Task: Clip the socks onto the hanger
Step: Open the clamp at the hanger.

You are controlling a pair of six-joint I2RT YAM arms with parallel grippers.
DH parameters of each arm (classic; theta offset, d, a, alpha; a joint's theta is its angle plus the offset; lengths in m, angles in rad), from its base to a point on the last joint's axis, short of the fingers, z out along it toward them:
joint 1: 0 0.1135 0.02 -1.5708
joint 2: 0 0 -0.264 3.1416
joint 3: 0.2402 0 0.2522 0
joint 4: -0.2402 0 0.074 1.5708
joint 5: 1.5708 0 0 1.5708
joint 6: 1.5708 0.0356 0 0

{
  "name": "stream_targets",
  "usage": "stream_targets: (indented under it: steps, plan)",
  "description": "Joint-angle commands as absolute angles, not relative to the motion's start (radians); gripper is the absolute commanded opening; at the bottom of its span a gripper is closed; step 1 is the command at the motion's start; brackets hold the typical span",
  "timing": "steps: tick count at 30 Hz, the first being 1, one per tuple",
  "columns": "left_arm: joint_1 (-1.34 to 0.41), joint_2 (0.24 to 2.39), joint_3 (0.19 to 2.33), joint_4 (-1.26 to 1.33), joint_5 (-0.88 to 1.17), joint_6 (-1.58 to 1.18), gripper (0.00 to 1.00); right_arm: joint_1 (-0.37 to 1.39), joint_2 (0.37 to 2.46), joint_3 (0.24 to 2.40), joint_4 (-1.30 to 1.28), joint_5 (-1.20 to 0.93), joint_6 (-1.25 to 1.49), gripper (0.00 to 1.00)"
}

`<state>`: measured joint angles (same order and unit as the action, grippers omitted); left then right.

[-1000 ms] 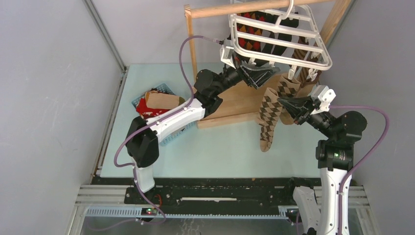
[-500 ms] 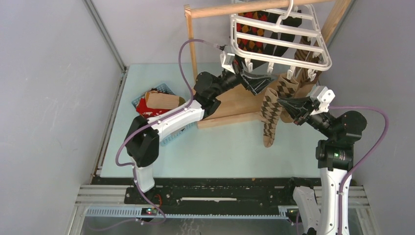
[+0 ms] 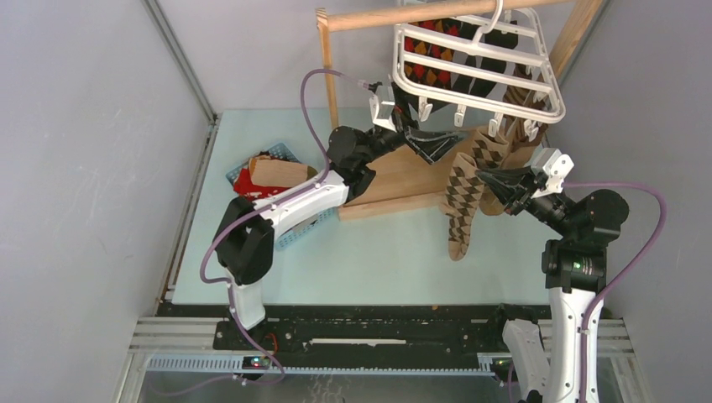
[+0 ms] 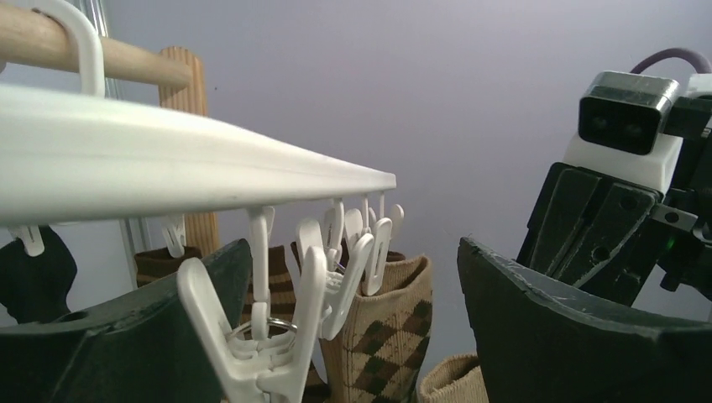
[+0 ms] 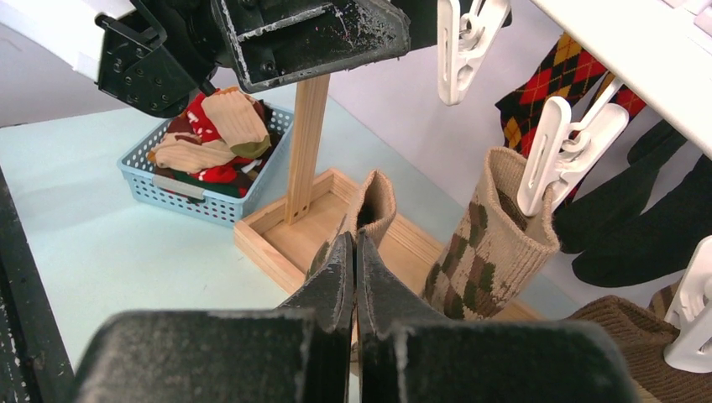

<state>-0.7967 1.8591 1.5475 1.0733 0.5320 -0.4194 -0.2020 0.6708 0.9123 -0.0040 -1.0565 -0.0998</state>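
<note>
while the white hanger (image 3: 487,102) hangs by its hook from the wooden rail (image 3: 403,15), two arms reach up under it. the left hand (image 4: 353,327) is wide open, with its two dark fingers (image 4: 537,336) on either side of one white clip (image 4: 260,353) that dangles from the near bar. the right hand (image 5: 353,252) is pinched tight on the top of one brown diamond sock (image 5: 372,201), which hangs below the hanger's front edge. a second brown diamond sock (image 5: 483,252) is beside it, held by one clip. black and red socks hang at the back; i cannot count them. one blue basket (image 3: 284,152) on the table holds a few more.
</note>
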Motion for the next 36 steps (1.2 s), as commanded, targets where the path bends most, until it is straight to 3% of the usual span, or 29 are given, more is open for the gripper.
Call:
stream_targets:
  steps: [1,14,20,23,31,36]
  plan:
    - [-0.781,1.881,1.588,1.151,0.58,-0.401,0.95,-0.208,0.672,0.952,0.005,-1.065,-0.112,0.0]
    - [-0.778,1.897,1.627,1.103,0.54,-0.397,0.85,-0.212,0.684,0.952,0.019,-1.065,-0.106,0.0]
    - [-0.778,1.91,1.652,1.087,0.533,-0.404,0.72,-0.212,0.691,0.952,0.031,-1.065,-0.1,0.0]
    - [-0.778,1.917,1.664,1.082,0.531,-0.417,0.6,-0.212,0.693,0.952,0.029,-1.065,-0.101,0.0]
    - [-0.778,1.924,1.689,1.061,0.54,-0.44,0.12,-0.213,0.697,0.953,0.032,-1.067,-0.101,0.0]
    - [-0.779,1.922,1.691,1.057,0.544,-0.448,0.05,-0.213,0.699,0.953,0.032,-1.067,-0.101,0.0]
